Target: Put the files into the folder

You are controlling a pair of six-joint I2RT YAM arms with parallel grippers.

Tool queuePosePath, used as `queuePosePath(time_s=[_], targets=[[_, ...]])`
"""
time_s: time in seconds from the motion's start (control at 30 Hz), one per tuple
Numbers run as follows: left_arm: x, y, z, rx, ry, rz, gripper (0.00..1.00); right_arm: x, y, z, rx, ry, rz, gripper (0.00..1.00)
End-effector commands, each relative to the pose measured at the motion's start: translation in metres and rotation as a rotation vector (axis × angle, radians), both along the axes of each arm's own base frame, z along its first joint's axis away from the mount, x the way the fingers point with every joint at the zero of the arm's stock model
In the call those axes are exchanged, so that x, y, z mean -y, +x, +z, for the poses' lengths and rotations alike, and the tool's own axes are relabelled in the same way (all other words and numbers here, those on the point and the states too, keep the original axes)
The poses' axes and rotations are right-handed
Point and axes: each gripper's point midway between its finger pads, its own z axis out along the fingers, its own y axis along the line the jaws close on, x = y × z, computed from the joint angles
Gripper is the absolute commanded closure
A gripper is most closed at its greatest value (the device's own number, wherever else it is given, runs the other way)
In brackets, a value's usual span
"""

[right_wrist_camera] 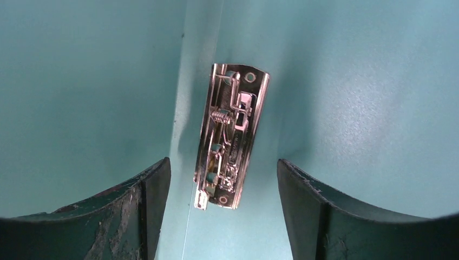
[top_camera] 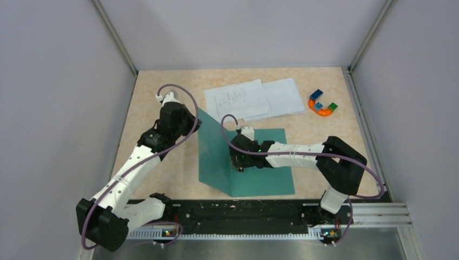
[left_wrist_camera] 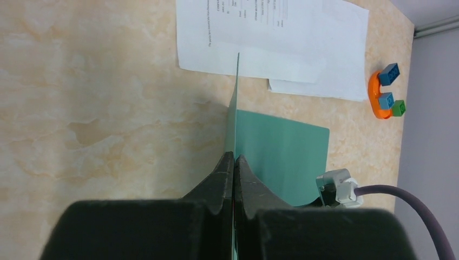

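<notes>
The teal folder (top_camera: pixel 269 180) lies open, its right cover flat on the table and its left cover (top_camera: pixel 212 154) lifted upright. My left gripper (top_camera: pixel 196 123) is shut on the top edge of that raised cover (left_wrist_camera: pixel 236 108), seen edge-on in the left wrist view. My right gripper (top_camera: pixel 240 168) points down near the spine with its jaws open. The metal clip (right_wrist_camera: pixel 230 135) shows between its fingers (right_wrist_camera: pixel 154 184), untouched. The files, a printed sheet (top_camera: pixel 237 99) overlapping a nearly blank sheet (top_camera: pixel 284 96), lie on the table behind the folder.
A multicoloured horseshoe toy (top_camera: pixel 323 103) sits at the back right, right of the papers. Grey walls close in the table on three sides. A black rail (top_camera: pixel 243 214) with the arm bases runs along the near edge.
</notes>
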Motion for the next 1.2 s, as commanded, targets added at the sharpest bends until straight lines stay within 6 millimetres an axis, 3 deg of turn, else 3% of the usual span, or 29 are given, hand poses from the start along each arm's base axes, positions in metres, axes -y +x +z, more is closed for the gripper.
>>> queuePosePath(time_s=[0.0,0.13,0.17,0.3,0.4,0.57,0.8,0.87,0.97,1.17], targets=[[-0.010,-0.001,-0.013,-0.007,0.029,-0.003,1.00,-0.016,0.013,0.007,0.064,0.002,-0.018,0.31],[-0.025,-0.002,-0.029,-0.047,0.102,0.014,0.99,0.008,0.014,-0.005,0.084,-0.085,-0.052,0.46],[-0.028,-0.003,-0.035,-0.063,0.124,0.012,0.93,0.015,0.014,-0.007,0.093,-0.105,-0.062,0.49],[-0.035,-0.006,-0.054,-0.134,0.215,-0.013,0.49,0.037,0.015,-0.007,0.131,-0.175,-0.093,0.56],[-0.029,-0.004,-0.049,-0.125,0.228,-0.068,0.36,0.048,0.019,-0.003,0.166,-0.217,-0.107,0.61],[-0.019,0.001,-0.017,-0.065,0.251,-0.171,0.37,0.055,0.022,0.000,0.188,-0.249,-0.106,0.61],[-0.025,-0.001,0.013,-0.042,0.306,-0.188,0.44,0.055,0.023,0.010,0.204,-0.224,-0.106,0.58],[-0.011,-0.006,0.008,-0.053,0.245,-0.247,0.47,0.054,0.022,0.014,0.209,-0.211,-0.101,0.57],[0.005,-0.013,-0.015,-0.106,0.180,-0.296,0.53,0.054,0.019,0.017,0.208,-0.181,-0.091,0.56],[0.026,-0.016,-0.048,-0.170,0.063,-0.334,0.56,0.058,0.012,0.021,0.192,-0.128,-0.080,0.56]])
